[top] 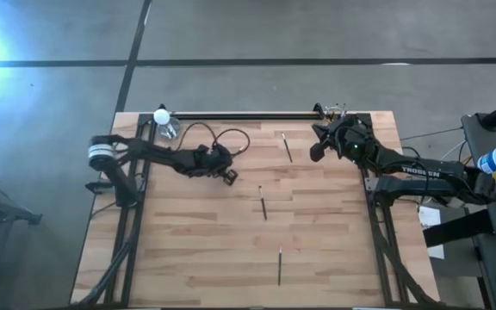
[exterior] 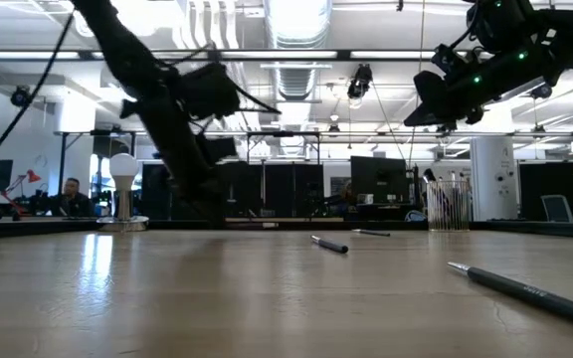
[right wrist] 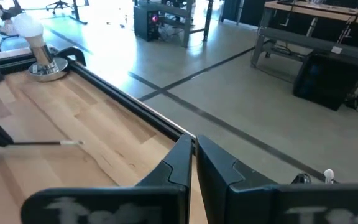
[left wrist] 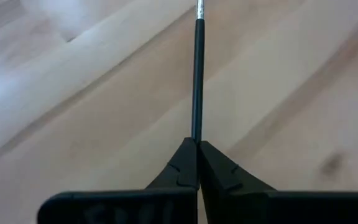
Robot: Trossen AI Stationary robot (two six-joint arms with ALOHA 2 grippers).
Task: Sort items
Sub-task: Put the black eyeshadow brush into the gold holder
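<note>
Three dark sticks lie flat on the wooden table: one (top: 287, 146) toward the far edge with a pale tip, one in the middle (top: 263, 203), one near the front (top: 280, 265). My left gripper (top: 228, 175) is left of centre, shut on a fourth dark stick (left wrist: 197, 74) with a silver ferrule. My right gripper (top: 317, 152) hangs raised by the far right corner (exterior: 444, 94), shut and holding nothing (right wrist: 194, 152). A glass cup holding sticks (exterior: 449, 204) stands at the far edge. My left gripper pinches the dark stick by one end (left wrist: 196, 134) between its two fingertips. The stick runs straight on ahead of the fingers, in line with them, over the table wood. Whether its ferrule end touches the table cannot be told.
A white bulb on a round base (top: 161, 114) stands at the far left corner. A black cable (top: 222, 138) loops behind the left gripper. A black rail (top: 248, 114) runs along the far edge. Bare wood (top: 188, 250) lies toward the front.
</note>
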